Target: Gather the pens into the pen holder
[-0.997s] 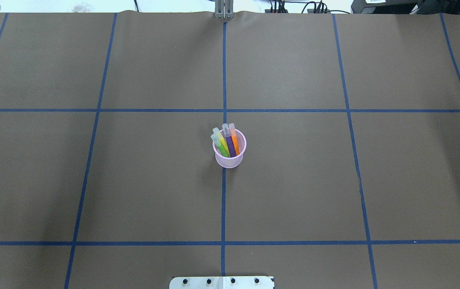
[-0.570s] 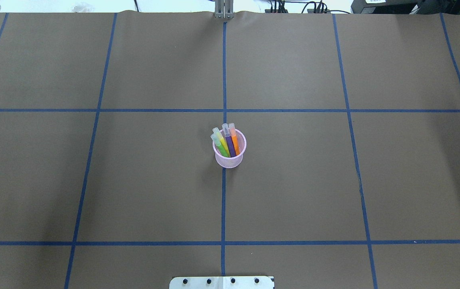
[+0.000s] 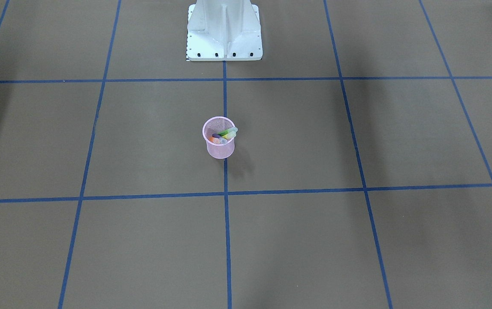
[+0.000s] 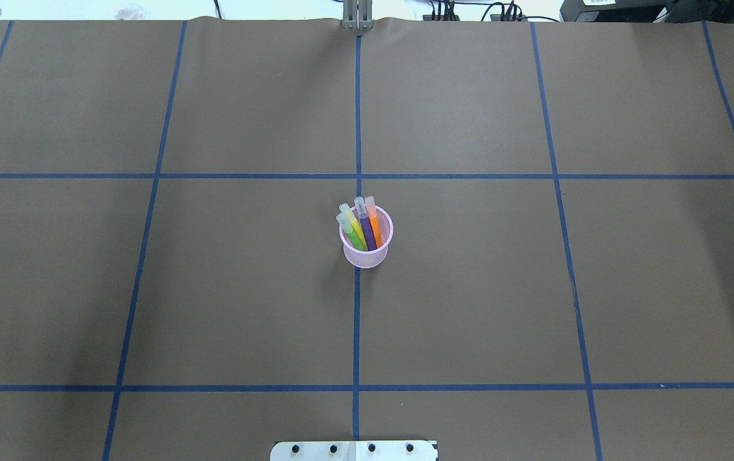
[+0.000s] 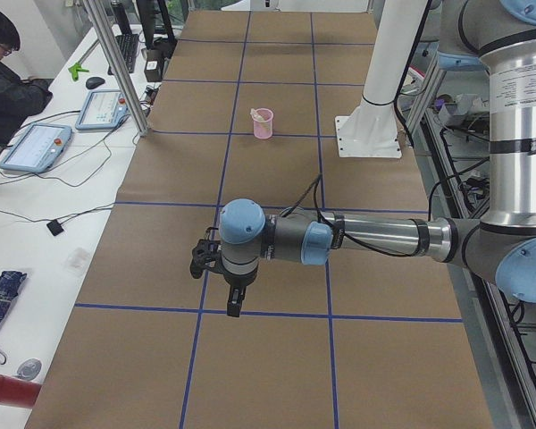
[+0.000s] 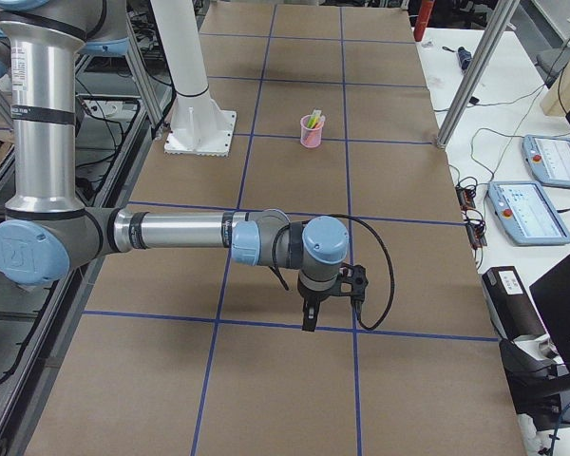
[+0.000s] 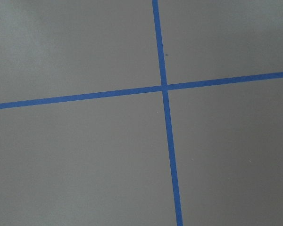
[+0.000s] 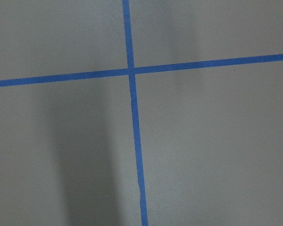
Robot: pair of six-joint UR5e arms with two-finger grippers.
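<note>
The pale pink mesh pen holder (image 4: 367,256) stands upright at the table's middle, on the centre tape line. It also shows in the front view (image 3: 220,151) and both side views (image 5: 263,125) (image 6: 311,136). Inside it lean a green pen (image 4: 354,238), a yellow pen (image 4: 356,226), a purple pen (image 4: 367,234) and an orange pen (image 4: 375,228), clear caps up. My left gripper (image 5: 233,302) and right gripper (image 6: 309,318) hang over bare paper far from the holder, seen only in the side views. I cannot tell whether they are open or shut. Both wrist views show only paper and tape.
Brown paper with a blue tape grid (image 4: 358,176) covers the table. A white post on a foot plate stands at the near edge. An operator (image 5: 4,71) sits at a side bench with tablets (image 5: 36,147). Metal posts (image 6: 484,66) stand at the table's far edge.
</note>
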